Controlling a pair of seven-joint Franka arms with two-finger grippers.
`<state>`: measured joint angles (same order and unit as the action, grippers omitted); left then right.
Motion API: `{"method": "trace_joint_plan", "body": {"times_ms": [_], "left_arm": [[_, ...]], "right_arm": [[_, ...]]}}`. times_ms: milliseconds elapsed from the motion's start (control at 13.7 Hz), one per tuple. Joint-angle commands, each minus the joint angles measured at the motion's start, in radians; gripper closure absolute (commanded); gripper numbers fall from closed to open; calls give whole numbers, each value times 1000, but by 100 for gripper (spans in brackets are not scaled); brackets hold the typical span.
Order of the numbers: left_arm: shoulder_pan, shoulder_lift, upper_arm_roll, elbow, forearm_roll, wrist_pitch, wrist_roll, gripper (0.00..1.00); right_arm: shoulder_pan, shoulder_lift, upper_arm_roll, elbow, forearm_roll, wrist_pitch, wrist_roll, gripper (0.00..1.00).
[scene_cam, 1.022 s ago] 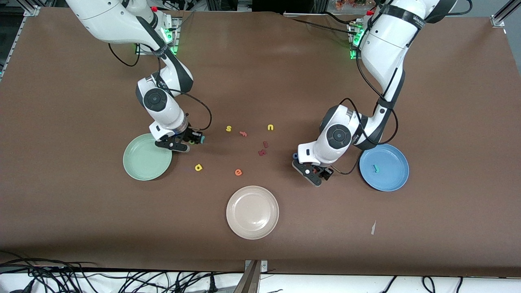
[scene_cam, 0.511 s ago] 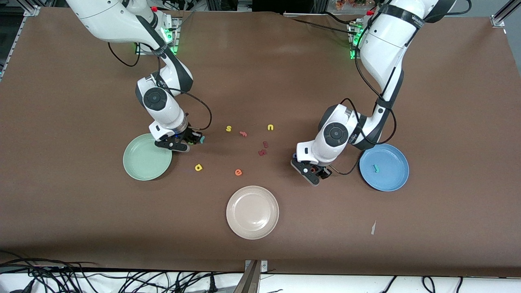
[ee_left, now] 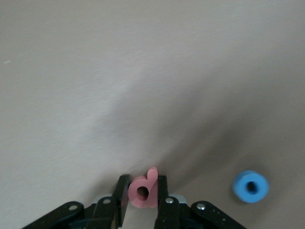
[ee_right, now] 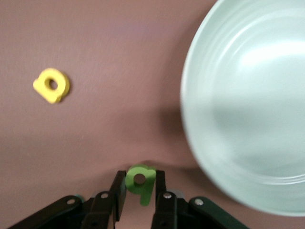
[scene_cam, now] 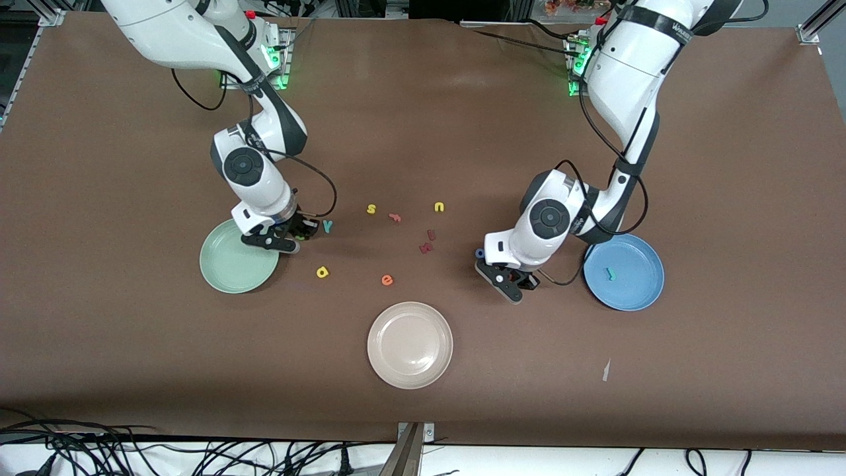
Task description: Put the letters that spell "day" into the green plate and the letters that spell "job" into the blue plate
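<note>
counter (scene_cam: 423, 119) | green plate (scene_cam: 228, 268) empty, blue plate (scene_cam: 634, 284) holds teal j (scene_cam: 609, 273) | right pincer (ee_right: 139, 191) clamps olive letter (ee_right: 140, 181) beside green plate, for "day" | left pincer (ee_left: 143, 198) clamps salmon letter (ee_left: 144, 190) near blue o (ee_left: 251, 186), for "job"

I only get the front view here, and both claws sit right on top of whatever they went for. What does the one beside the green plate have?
Observer: The right gripper is shut on the olive-green letter, a bowl and stem pinched between its fingers.
Operator: And the one near the blue plate?
Observer: The left gripper is shut on the salmon-red letter, also a bowl and stem.
Operator: Is anything lying close to that one?
Observer: Yes, the blue ring "o" lies flat on the table beside it, untouched.
Operator: Has the green plate got any letters yet?
Observer: The part of the green plate that the right wrist view shows is bare.
</note>
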<state>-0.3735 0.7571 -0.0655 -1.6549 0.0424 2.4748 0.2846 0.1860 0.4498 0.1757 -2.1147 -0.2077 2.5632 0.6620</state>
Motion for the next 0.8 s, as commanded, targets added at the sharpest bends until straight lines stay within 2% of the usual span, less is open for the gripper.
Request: {"method": "trace_joint_plan", "body": {"times_ms": [0,292,365,511,584,657,730], "left_arm": [[82,-50,-4,18,10,-118,7,98],[186,-107,-4,41,10,-308,11,98],[211,-120,-4,37,8,-345,12,98],[255,-137,-4,27,-6,-385,13,97],[278,-137,-4,27,-7,-393,15,92],[306,-131,-2,26,-7,-395,16,80],[333,-127,-3,26,-7,-395,25,76]], "right_arm": [[-29,-43,-22,65,2,-128,-118,79],[-102,-49,-25,87,7,-167,-274,78],[-109,-48,-25,82,7,-163,-291,68],[-115,-43,-25,81,7,-158,-291,34],[-115,-43,-25,81,7,-158,-280,24],[-115,-43,-22,81,7,-159,-271,23],[-115,-43,-19,81,7,-159,-262,23]]}}
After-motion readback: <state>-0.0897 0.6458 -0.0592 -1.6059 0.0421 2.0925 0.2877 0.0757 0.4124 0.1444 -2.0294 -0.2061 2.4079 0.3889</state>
